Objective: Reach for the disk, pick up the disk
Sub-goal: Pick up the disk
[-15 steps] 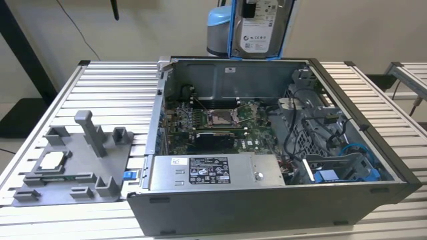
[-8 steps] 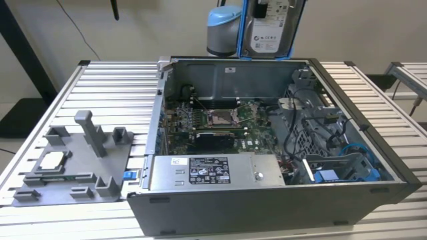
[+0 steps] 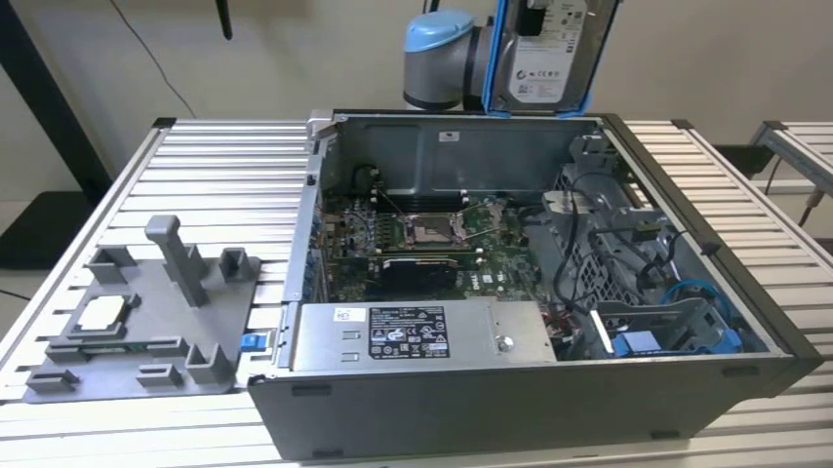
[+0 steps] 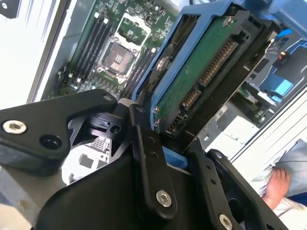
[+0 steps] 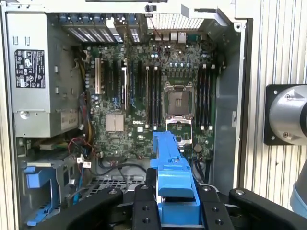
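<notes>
Here, in the exterior view, the disk (image 3: 557,54) is seen lifted well above the open computer case (image 3: 521,292), held upright at the end of the arm (image 3: 440,58), its white label facing the camera and its blue carrier showing along both edges. The case stands on the slatted worktop (image 3: 221,175), and a grey fixture (image 3: 150,312) lies towards the exterior view's left, with a small silver chip (image 3: 104,312) resting on it.

In the second wrist view, the disk (image 4: 201,72) is shown from its green circuit-board side, gripped between the black fingers (image 4: 148,158) of the gripper (image 4: 175,158); the jaws are closed onto the blue carrier's lower end. The motherboard (image 4: 115,48) is seen far below.

In the first wrist view, the blue carrier edge of the disk (image 5: 173,177) is clamped between the jaws of the gripper (image 5: 175,211), above the motherboard (image 5: 144,96) inside the case.
</notes>
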`<state>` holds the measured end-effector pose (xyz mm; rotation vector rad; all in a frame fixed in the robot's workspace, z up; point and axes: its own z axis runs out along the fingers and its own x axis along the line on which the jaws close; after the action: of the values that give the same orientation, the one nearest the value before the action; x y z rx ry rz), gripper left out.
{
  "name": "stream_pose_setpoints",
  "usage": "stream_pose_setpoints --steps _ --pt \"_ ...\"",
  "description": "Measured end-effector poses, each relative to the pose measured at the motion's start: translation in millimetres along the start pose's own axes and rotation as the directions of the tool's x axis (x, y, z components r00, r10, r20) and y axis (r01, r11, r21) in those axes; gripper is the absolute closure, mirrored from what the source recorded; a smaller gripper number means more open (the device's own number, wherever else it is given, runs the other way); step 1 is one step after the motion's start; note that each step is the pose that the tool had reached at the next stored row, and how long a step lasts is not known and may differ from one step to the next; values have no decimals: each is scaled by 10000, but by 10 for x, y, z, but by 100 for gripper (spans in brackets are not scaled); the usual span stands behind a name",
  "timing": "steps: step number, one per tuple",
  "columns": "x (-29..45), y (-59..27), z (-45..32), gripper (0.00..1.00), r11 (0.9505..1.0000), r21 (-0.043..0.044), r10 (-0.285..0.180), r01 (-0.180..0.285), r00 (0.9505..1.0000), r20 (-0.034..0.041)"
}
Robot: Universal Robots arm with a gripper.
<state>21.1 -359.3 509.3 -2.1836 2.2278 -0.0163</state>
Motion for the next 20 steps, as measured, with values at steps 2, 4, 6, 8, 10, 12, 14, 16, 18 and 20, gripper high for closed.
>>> stream_pose_setpoints --steps 2,4,6,8,10,12,14,16,18,20 --pt "-1 -49 1 100 10000 0 2 -2 10000 0" --pt "-2 -100 2 100 10000 0 0 0 10000 -1" --pt "-3 -150 3 100 10000 0 1 -1 10000 0" --pt "-4 -201 4 100 10000 0 0 0 10000 0" --pt "-5 -251 5 100 10000 0 1 -1 10000 -1" --pt "-6 -298 7 100 10000 0 0 0 10000 0" --pt "-7 -347 8 100 10000 0 1 -1 10000 0" --pt "-8 -394 9 100 10000 0 0 0 10000 0" --pt "-9 -440 10 100 10000 0 1 -1 10000 0" --pt "-9 -488 11 100 10000 0 1 -1 10000 0"
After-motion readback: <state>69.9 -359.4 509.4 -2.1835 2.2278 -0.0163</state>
